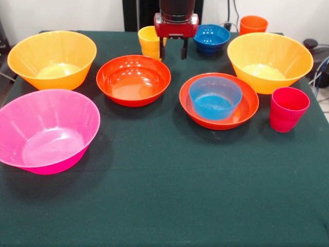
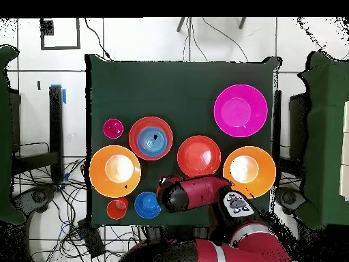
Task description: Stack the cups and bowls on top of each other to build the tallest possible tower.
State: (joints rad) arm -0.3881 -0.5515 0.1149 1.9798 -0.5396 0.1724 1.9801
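Sitting nested in a shallow red-orange bowl (image 1: 219, 101): small glossy blue bowl (image 1: 215, 97), at five o'clock from empty gripper (image 1: 173, 50), fingers hanging apart.

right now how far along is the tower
Barely begun. Done: one small blue bowl sits inside a red-orange bowl. In hand: nothing; the gripper hangs open and empty near the yellow cup. Left: every other bowl and cup stands separate.
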